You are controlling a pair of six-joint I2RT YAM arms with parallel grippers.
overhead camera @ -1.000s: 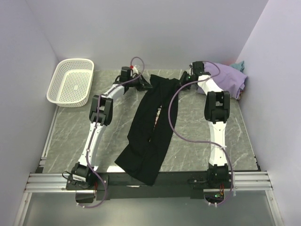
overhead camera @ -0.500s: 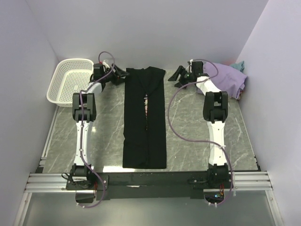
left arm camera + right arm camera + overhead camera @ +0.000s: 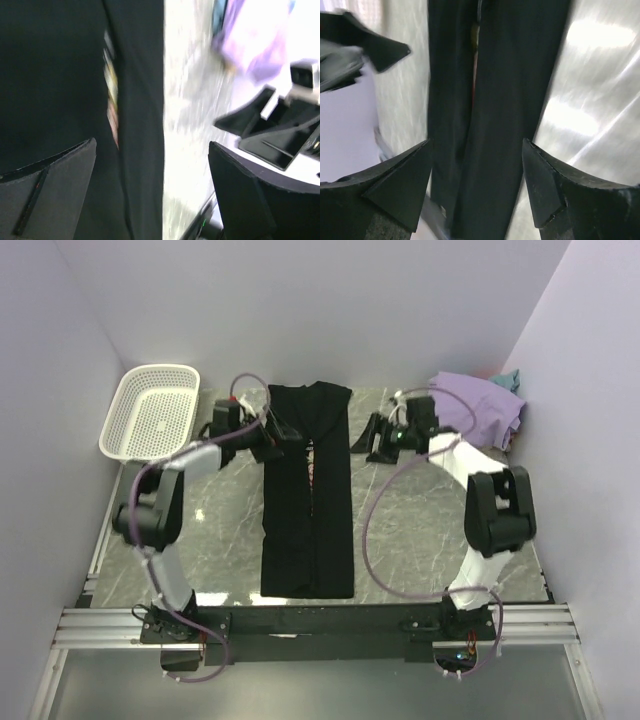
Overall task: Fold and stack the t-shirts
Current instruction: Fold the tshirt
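black t-shirt [image 3: 308, 500] lies folded into a long narrow strip on the tabletop [image 3: 420, 530]; left fingers [image 3: 50, 195] and right fingers [image 3: 395, 190] flank its far half, spread wide, holding nothing.

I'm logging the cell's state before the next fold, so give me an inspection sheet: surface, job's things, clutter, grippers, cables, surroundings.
Surface: grey marbled table, glare patches, no spills seen.
Job's things: black shirt lies flat in a long folded strip down the centre; lavender shirt folded in the far right corner, teal shirt partly hidden behind it.
Clutter: white basket at the far left corner.
Grippers: left gripper and right gripper flank the strip's far part, jaws open, holding nothing.
Cables: a purple cable on each arm; the right one loops wide beside the strip.
Surroundings: plain pale walls on three sides, metal rail at the near edge.
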